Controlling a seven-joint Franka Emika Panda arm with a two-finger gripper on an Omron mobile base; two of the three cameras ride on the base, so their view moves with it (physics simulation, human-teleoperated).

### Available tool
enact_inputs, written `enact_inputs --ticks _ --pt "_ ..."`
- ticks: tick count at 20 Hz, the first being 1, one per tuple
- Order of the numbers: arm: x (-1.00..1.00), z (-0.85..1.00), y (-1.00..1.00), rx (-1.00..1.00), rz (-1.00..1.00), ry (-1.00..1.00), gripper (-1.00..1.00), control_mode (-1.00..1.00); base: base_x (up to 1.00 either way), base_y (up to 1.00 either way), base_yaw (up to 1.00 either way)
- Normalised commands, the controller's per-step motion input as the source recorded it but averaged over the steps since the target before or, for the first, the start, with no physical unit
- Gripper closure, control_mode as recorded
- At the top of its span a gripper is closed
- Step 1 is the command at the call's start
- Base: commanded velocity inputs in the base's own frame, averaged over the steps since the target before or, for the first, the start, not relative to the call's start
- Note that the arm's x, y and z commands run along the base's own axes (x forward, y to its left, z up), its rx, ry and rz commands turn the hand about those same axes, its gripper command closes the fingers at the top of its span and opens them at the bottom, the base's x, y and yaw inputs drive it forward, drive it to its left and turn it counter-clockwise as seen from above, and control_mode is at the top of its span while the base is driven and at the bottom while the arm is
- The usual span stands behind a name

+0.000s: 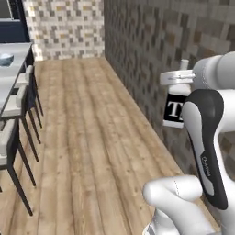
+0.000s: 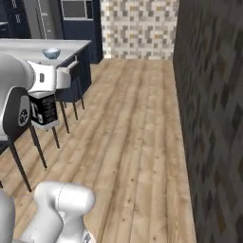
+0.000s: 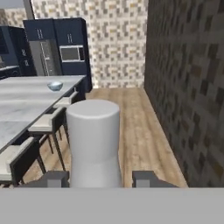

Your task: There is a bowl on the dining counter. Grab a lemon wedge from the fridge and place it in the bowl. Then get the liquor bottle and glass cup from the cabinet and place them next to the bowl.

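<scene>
Between the two dark finger tips of the gripper (image 3: 94, 179) stands the liquor bottle (image 3: 93, 142), its pale cap and neck rising up the middle of the hand view and its body pinched at a middling width, so the hand is closed on the bottle, carried upright in the air over the wooden floor (image 2: 137, 123). From the base views the black label with white lettering shows just under the wrist (image 1: 176, 110), beside the dark brick wall (image 1: 137, 50). Ahead and to the left lies the dining counter (image 3: 26, 105), with pale stools (image 3: 46, 124) tucked along its near edge, and the bowl (image 3: 55, 85) sits toward its far end, close to that same edge; the fridge (image 3: 46, 57) stands beyond, among navy cabinets. The step in hand looks to be ferrying the bottle to the bowl. To do it well, keep the bottle vertical and the grip firm while travelling, approach the counter edge above the stool backs, and lower the bottle onto bare marble just beside the bowl, not touching it, leaving space for the glass cup. Release only once the base rests flat; a tilted set-down could topple it.
</scene>
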Motion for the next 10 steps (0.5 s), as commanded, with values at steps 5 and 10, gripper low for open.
enact_inputs --ticks 5,10 --pt "0.0 0.0 0.0 0.0 0.0 0.0 1.0 1.0 1.0 -0.43 0.31" --pt "0.0 0.0 0.0 0.0 0.0 0.0 1.0 1.0 1.0 -0.24 0.35"
